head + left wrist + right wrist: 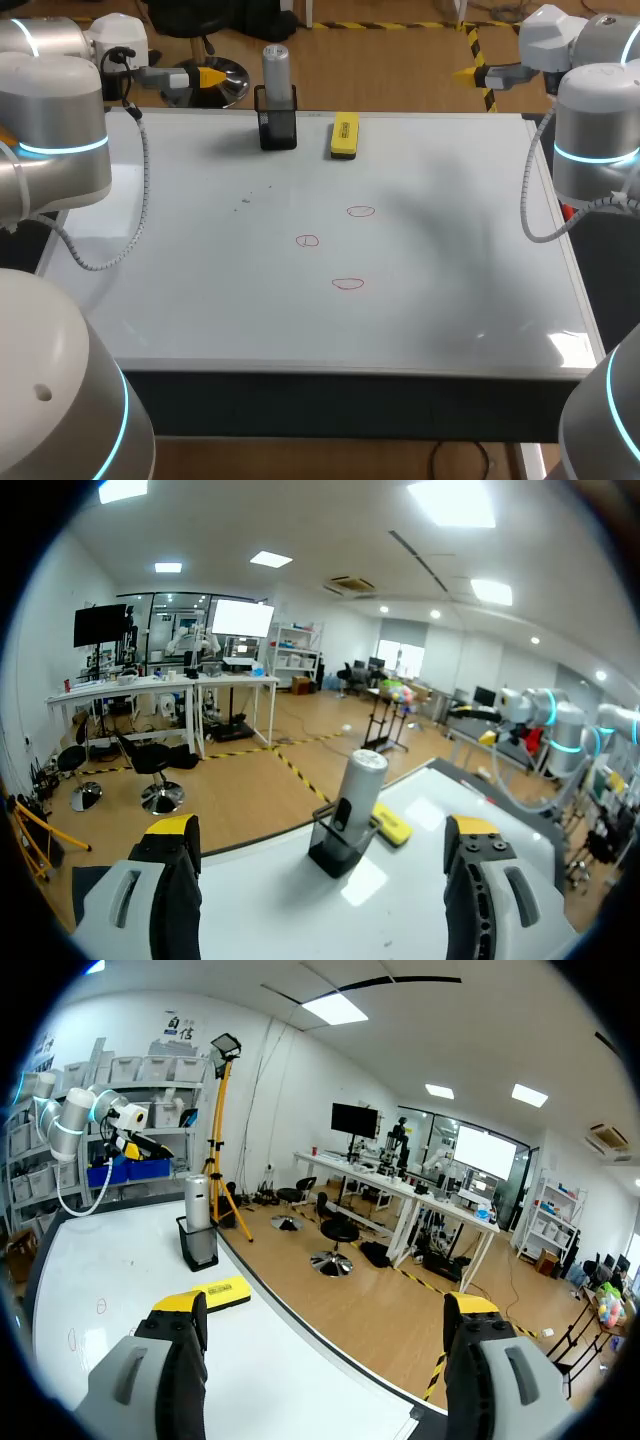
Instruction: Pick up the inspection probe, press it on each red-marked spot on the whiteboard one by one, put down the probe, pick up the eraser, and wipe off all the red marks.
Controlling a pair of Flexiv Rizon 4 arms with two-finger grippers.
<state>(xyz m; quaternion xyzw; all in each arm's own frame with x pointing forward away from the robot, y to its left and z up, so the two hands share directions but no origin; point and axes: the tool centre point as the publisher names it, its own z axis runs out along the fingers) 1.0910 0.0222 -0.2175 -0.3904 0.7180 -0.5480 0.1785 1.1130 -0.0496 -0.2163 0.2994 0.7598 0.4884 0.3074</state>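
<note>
From above, the probe stands upright in a black holder ahead of the left claw, well apart from the right claw. The left wrist view shows that claw spread wide and empty. The smooth, stiff metal barrel probably slips, so the best hold is above the holder. The right wrist view shows the other claw open and empty too.
</note>
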